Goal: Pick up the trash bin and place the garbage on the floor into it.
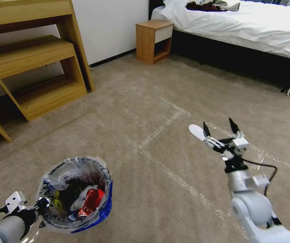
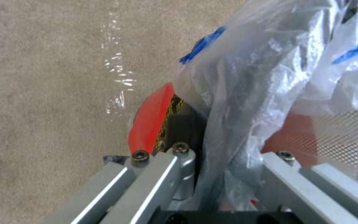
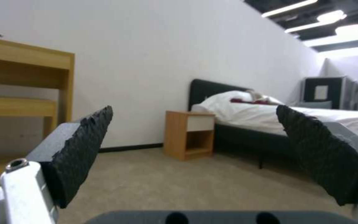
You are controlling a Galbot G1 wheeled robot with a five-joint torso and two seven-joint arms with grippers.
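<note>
Being held off the floor (image 1: 172, 101) at the lower left of the head view, the trash bin (image 1: 75, 192) is gripped at its near rim by the left gripper (image 1: 43, 206), whose fingers are clamped together on the rim and the clear plastic liner (image 2: 262, 77). The contact point itself is being obscured by crinkled plastic in the left wrist view, where a slice of the bin's red base (image 2: 150, 121) and part of its mesh wall (image 2: 345, 137) are being shown. Inside the bin, a crushed red can (image 1: 89, 202) is being made out among darker litter that is too jumbled to be identified.

Over on the right, the right gripper (image 1: 220, 127) is being held above the carpet with its jaws spread wide apart and nothing between them. A white insole (image 1: 196, 131) is lying on the floor just beside it; its near end is being covered by one finger, but it is not being touched. Tape strips (image 1: 161, 126) are seen crossing the carpet between the two arms.

In the background, a wooden desk (image 1: 33, 57) and a bed (image 1: 239, 27) are partly cut off by the edges, with a nightstand between them.
</note>
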